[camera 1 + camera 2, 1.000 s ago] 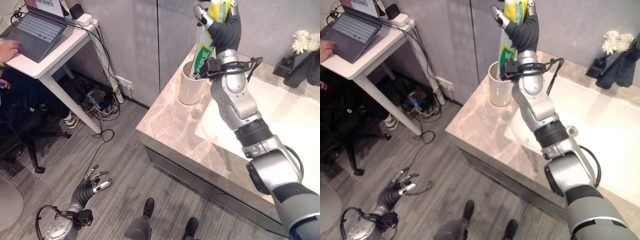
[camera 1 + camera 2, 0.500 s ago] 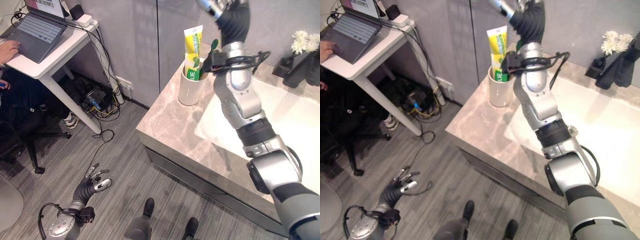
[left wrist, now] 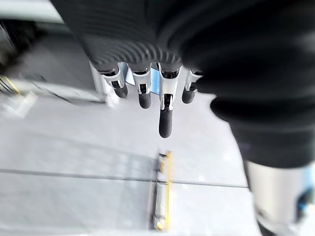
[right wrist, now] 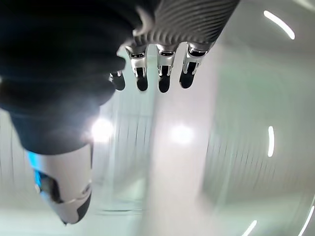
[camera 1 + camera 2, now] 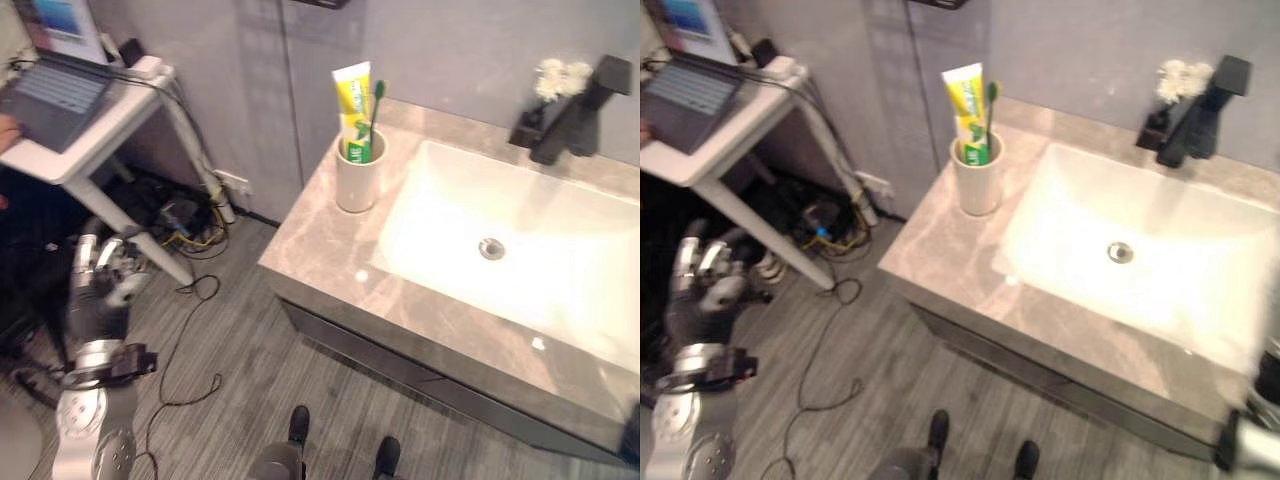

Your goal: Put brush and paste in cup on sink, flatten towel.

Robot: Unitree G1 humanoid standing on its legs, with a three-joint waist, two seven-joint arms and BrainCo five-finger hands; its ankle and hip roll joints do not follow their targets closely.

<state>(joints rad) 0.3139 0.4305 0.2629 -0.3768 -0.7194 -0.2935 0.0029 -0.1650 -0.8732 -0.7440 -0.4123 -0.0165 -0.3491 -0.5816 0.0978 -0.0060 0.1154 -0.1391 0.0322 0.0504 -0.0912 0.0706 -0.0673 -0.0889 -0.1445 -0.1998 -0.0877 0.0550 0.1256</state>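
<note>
A white cup (image 5: 359,178) stands on the marble counter (image 5: 320,235), at the sink's left corner. Upright inside it are a yellow-green toothpaste tube (image 5: 352,103) and a green toothbrush (image 5: 376,108). My left hand (image 5: 102,288) is raised at the far left over the floor, well away from the counter; its fingers (image 3: 165,112) are relaxed and hold nothing. In the right wrist view my right hand (image 4: 164,77) has loose fingers, empty, in front of a pale blurred surface.
The white basin (image 5: 520,250) with its drain lies right of the cup. A black faucet (image 5: 572,108) and white flowers (image 5: 552,76) stand at the back. A white desk (image 5: 85,140) with a laptop (image 5: 50,95) stands at the left, with cables on the floor beneath it.
My right hand let the toothpaste drop into the cup beside the brush, then drew away to the lower right. My left hand rose from about counter height. The camera shifted.
</note>
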